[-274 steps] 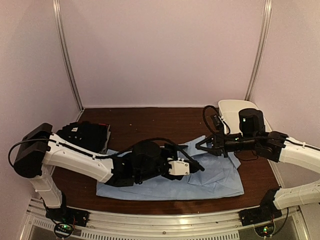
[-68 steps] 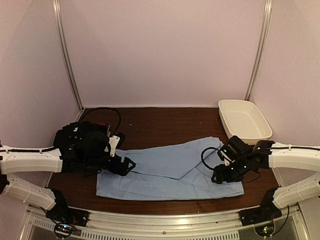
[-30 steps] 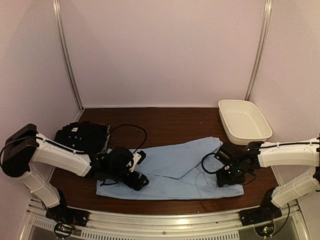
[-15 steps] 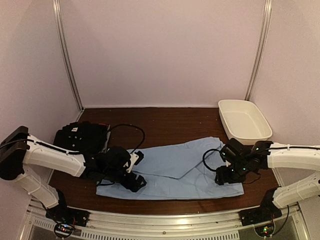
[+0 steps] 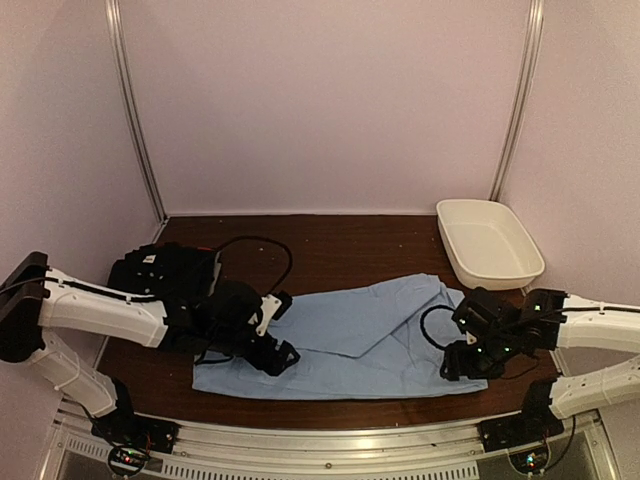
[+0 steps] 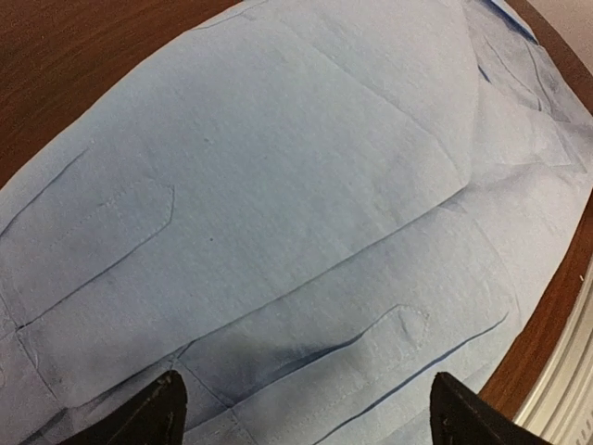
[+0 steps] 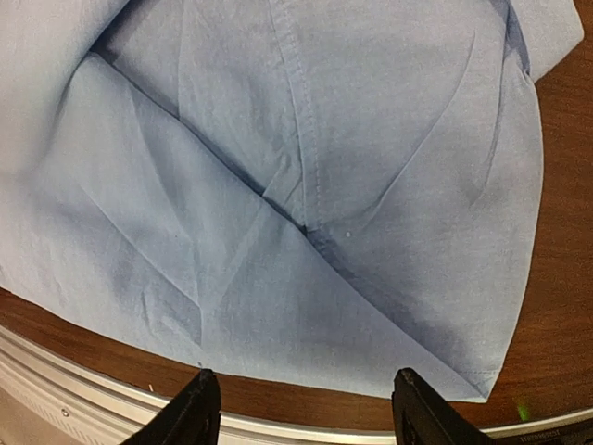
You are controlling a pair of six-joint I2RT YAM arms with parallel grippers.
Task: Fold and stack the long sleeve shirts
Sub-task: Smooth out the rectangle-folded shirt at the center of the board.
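Note:
The light blue shirt (image 5: 350, 335) lies flat across the middle of the brown table, partly folded with a sleeve laid over its body. In the left wrist view it (image 6: 278, 185) fills the frame, cuff plackets showing. My left gripper (image 5: 277, 358) hovers open over its left end, and its jaws (image 6: 310, 417) are wide apart with nothing between them. At the shirt's near right corner my right gripper (image 5: 462, 362) is open and empty just above the cloth (image 7: 324, 139) and its hem, jaws (image 7: 306, 413) apart. The black shirt (image 5: 165, 270) sits bunched at the back left.
A white rectangular tub (image 5: 490, 240) stands at the back right. The table's metal front rail (image 7: 93, 371) runs just beyond the shirt's near hem. Bare wood (image 5: 330, 245) shows behind the shirt. Black cables loop off both wrists.
My left gripper has edged right over the shirt's left end. The right gripper has slid right and nearer, to the shirt's near right corner. The shirt lies as before.

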